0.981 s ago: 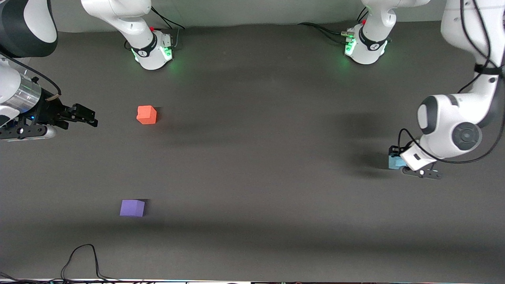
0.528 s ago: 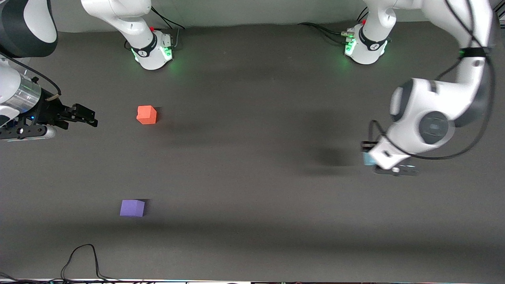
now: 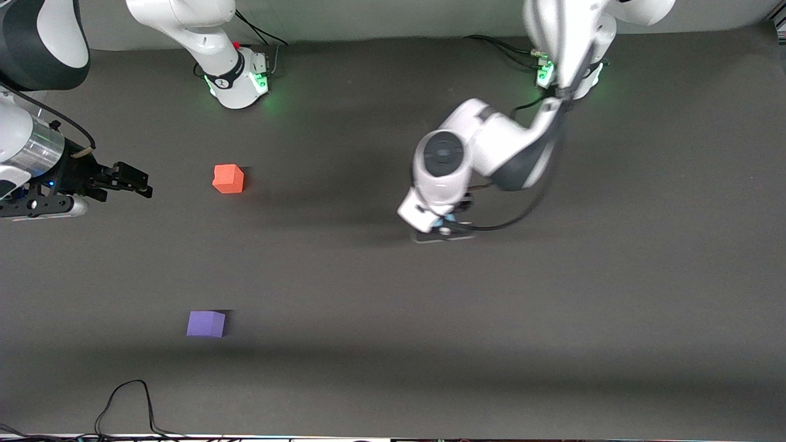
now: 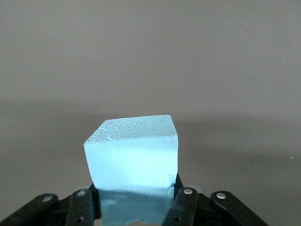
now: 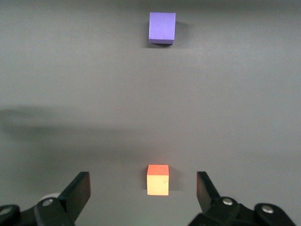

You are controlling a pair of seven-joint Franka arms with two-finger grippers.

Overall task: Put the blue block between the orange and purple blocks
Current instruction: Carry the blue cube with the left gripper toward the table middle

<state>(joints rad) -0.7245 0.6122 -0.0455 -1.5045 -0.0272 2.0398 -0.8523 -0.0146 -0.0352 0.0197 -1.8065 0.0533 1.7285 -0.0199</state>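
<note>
The dark table (image 3: 645, 307) is mostly bare, with broad open room around every cube and toward its edges. The left arm reaches over the table's middle; its left gripper (image 3: 443, 226) is clamped on the blue block (image 4: 134, 157), a pale sky-blue, grainy foam cube held above the surface. The right arm waits at its own end of the table, the right gripper (image 3: 126, 182) spread wide, high above the table. The purple block (image 3: 206, 323) sits well apart from the orange one, nearer the front camera, the stretch between them bare.
</note>
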